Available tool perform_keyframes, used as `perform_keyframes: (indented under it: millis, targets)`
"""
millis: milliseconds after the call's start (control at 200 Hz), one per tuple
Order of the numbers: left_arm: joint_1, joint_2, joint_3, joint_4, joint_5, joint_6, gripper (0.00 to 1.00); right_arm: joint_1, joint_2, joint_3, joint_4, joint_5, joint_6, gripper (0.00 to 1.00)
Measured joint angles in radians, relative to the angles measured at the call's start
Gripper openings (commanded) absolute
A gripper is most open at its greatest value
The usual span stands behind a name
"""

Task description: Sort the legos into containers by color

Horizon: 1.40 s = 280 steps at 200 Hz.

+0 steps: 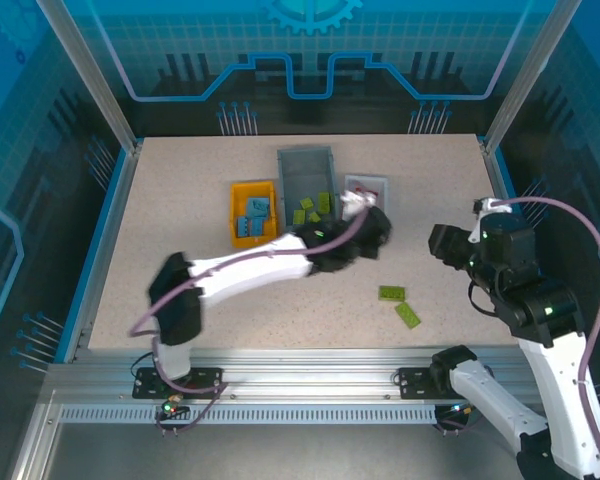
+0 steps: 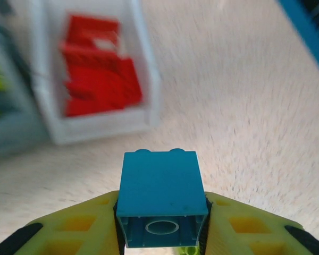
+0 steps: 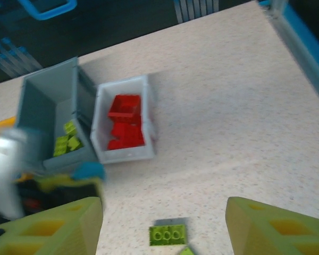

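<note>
The left gripper (image 2: 160,212) is clamped on a light blue lego (image 2: 160,183) near the white bin (image 2: 101,130). The brick's length runs out along the fingers, studs pointing away from the wrist, hollow underside toward the camera. The right gripper (image 3: 164,220) hangs wide apart, holding nothing, over a lime lego (image 3: 167,234) lying flat on the table (image 3: 228,133), its long axis running from finger to finger.

A beige speckled table (image 1: 180,200) has blue edging (image 1: 102,240) along its sides. A slotted aluminium rail (image 1: 310,385) runs across its near edge. Slanted metal posts (image 1: 85,70) frame a dark backdrop printed with a blue gear emblem (image 1: 310,12).
</note>
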Motion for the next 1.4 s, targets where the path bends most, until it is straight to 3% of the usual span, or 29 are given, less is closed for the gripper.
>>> perform_keyframes:
  millis: [95,195,335,510,815,1060,1231,1401]
  targets:
    - [0.122,-0.168,-0.108,-0.016,-0.002,-0.011,0.38,0.074,0.037,-0.043,0.063,-0.057,-0.021,0.62]
    - [0.277,-0.261,-0.201,-0.05,0.023,-0.01,0.38,0.274,0.094,-0.078,0.13,-0.053,-0.04,0.62]
    - [0.452,-0.257,-0.277,-0.096,0.073,0.008,0.39,0.52,0.206,-0.094,0.228,-0.009,-0.042,0.62]
    - [0.562,-0.161,-0.304,-0.113,0.155,0.035,0.39,0.662,0.332,-0.103,0.307,0.046,-0.012,0.63]
    - [0.629,0.008,-0.305,-0.105,0.249,0.062,0.5,0.686,0.364,-0.124,0.349,0.077,0.036,0.63]
    - [0.64,0.022,-0.305,-0.098,0.279,0.076,0.6,0.685,0.357,-0.178,0.343,0.106,0.077,0.63]
    - [0.639,-0.053,-0.306,-0.1,0.283,0.077,0.62,0.652,0.326,-0.206,0.307,0.131,0.134,0.64]
    - [0.587,-0.25,-0.307,-0.101,0.283,0.08,0.67,0.513,0.312,-0.24,0.204,0.147,0.258,0.64]
